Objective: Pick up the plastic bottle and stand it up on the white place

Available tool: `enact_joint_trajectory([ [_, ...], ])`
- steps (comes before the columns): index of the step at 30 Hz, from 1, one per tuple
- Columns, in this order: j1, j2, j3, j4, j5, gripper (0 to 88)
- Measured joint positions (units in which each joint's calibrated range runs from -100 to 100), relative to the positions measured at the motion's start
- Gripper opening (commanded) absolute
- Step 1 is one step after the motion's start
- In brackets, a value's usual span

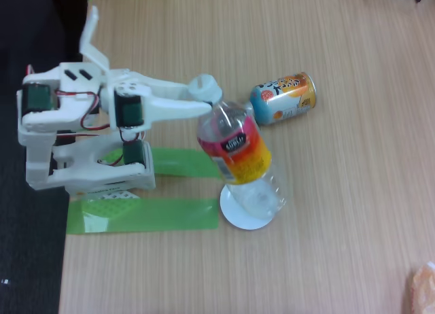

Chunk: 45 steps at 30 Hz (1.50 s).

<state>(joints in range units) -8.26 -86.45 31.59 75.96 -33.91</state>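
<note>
the claw (212, 103) pinches the top of the plastic bottle (239, 151), which is held over the white place (238, 217).

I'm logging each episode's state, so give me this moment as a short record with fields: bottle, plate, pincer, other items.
bottle: plastic bottle, clear with pink-to-orange label, held with its base over the white plate, leaning slightly in this fixed view
plate: white plate, round, on the wooden table, partly hidden by the bottle's base
pincer: pincer at the bottle's cap end, gripping it
other items: blue-and-orange can lying on its side beyond the bottle; green tape strips beside the arm's base
</note>
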Motion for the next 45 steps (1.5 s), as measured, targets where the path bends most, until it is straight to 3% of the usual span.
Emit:
enact_joint_trajectory([
  [6,0.1,0.0,1.4,0.0,-0.5,12.4],
  [18,-9.3,0.0,8.0,0.0,-0.5,12.4],
  [34,-9.2,0.1,9.1,-0.3,-0.6,12.5],
  [45,3.8,0.1,4.8,-0.5,-1.7,12.5],
])
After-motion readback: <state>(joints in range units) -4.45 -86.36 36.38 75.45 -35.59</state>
